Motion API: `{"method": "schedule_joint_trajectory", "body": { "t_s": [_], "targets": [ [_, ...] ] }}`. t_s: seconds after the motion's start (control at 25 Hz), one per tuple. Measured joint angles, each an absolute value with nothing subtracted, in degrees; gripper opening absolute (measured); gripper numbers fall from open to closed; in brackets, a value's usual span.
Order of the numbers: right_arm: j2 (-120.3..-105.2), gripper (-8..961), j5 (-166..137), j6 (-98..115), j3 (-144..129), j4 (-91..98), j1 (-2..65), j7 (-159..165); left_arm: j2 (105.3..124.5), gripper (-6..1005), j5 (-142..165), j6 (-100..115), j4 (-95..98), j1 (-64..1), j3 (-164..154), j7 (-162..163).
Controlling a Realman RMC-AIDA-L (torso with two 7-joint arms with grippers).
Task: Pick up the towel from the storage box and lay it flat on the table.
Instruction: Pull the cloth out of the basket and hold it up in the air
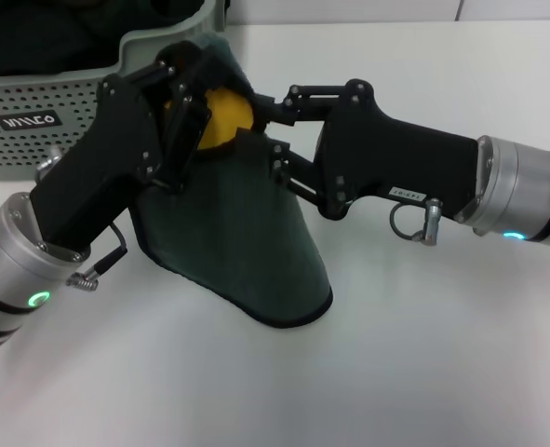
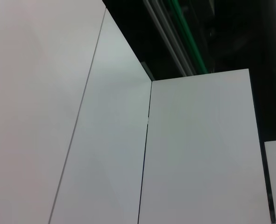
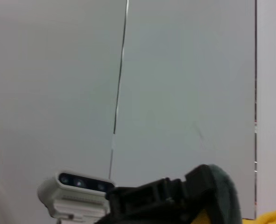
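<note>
The towel (image 1: 247, 242), dark grey-green with a black bound edge, hangs bunched in front of the storage box (image 1: 70, 116). Its lower edge hangs above the white table (image 1: 423, 354). A patch of its yellow side (image 1: 226, 119) shows at the top between the two grippers. My left gripper (image 1: 183, 101) is shut on the towel's upper part beside the box's dipped rim. My right gripper (image 1: 256, 121) comes in from the right and is part open at the same bunch. The right wrist view shows a bit of the towel (image 3: 222, 186) with its yellow side (image 3: 268, 218). The left wrist view shows wall panels and a dark ceiling with pipes.
The storage box stands at the table's far left with its black label (image 1: 31, 120) facing me. A dark cloth (image 1: 51, 37) lies inside it. White tabletop extends in front of and to the right of the towel. A small white camera unit (image 3: 77, 189) shows in the right wrist view.
</note>
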State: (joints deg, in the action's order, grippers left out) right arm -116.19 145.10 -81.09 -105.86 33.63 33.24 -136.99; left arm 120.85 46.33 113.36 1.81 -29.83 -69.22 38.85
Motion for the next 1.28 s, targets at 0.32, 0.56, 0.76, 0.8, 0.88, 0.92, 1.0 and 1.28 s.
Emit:
{"method": "schedule_joint_trajectory", "body": {
  "t_s": [0.32, 0.56, 0.76, 0.8, 0.88, 0.92, 1.0, 1.28],
  "targets": [
    [-116.19, 255, 145.1, -82.7, -106.1, 33.8, 32.8, -136.9, 120.85, 87, 45.6, 113.3, 1.6, -29.8, -69.2, 38.8],
    [-116.19, 178, 146.0, -83.4, -105.8, 33.9, 32.5, -136.8, 120.85, 90, 45.5, 113.2, 1.3, -29.8, -69.2, 38.8],
    [-116.19, 169, 147.1, -82.3, -105.9, 33.4, 32.9, -136.8, 120.85, 94, 45.5, 113.1, 1.2, -29.9, -69.3, 38.8],
    [-116.19, 170, 147.3, -82.0, -105.9, 33.1, 33.1, -136.6, 120.85, 94, 45.5, 113.2, 1.2, -29.9, -69.3, 38.8],
    [-116.19, 163, 147.5, -81.6, -106.1, 32.8, 33.5, -136.1, 120.85, 96, 45.5, 113.2, 1.2, -29.9, -69.3, 38.8],
    [-116.19, 159, 147.5, -81.5, -106.1, 32.8, 33.8, -135.7, 120.85, 96, 45.5, 113.2, 1.2, -30.0, -69.3, 38.8],
    [-116.19, 152, 147.3, -81.2, -106.2, 32.8, 34.2, -134.7, 120.85, 98, 45.5, 113.3, 1.2, -30.0, -69.4, 38.8],
    [-116.19, 127, 146.9, -80.6, -107.3, 32.7, 35.0, -134.0, 120.85, 102, 45.5, 113.4, 1.2, -30.0, -69.3, 38.8]
  ]
}}
